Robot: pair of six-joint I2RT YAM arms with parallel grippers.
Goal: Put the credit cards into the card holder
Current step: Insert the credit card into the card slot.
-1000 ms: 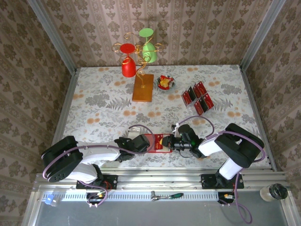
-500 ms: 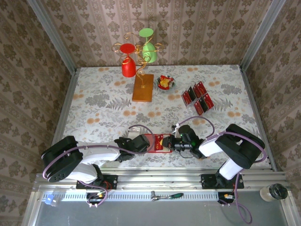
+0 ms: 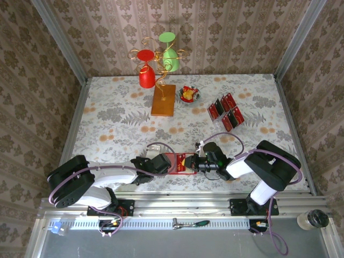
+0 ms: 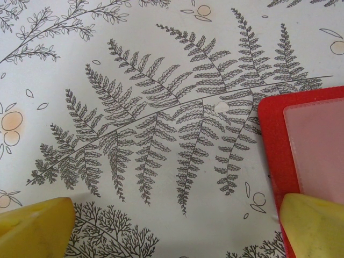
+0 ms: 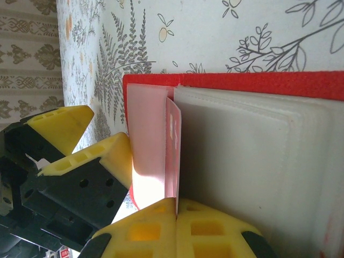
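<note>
1. At the near edge, left of centre, the left gripper [image 3: 163, 164] lies spread wide. One finger [image 4: 314, 226] sits over the edge of the card holder [image 3: 180, 163], apparently steadying it.
2. Just right, the right gripper [image 5: 176, 215] pinches one card [image 5: 173, 145], whose edge is at a pale pocket, so insertion looks underway.
3. The next move likely calls for release, then a straight push leftward.
4. Other credit cards [image 3: 226, 113] wait far right.
5. Fern-printed cloth [image 3: 107, 123] covers the table, and damask wallpaper [image 3: 226, 32] surrounds it.

White links and bulky black joints on left arm [image 3: 107, 174] and right arm [image 3: 240, 165], thin purple cables [image 3: 59, 185] looping along each, left gripper [image 4: 174, 226] with blunt yellow fingers [image 4: 35, 228], right gripper [image 5: 176, 212] yellow-fingered too, square recesses moulded in, black behind
</note>
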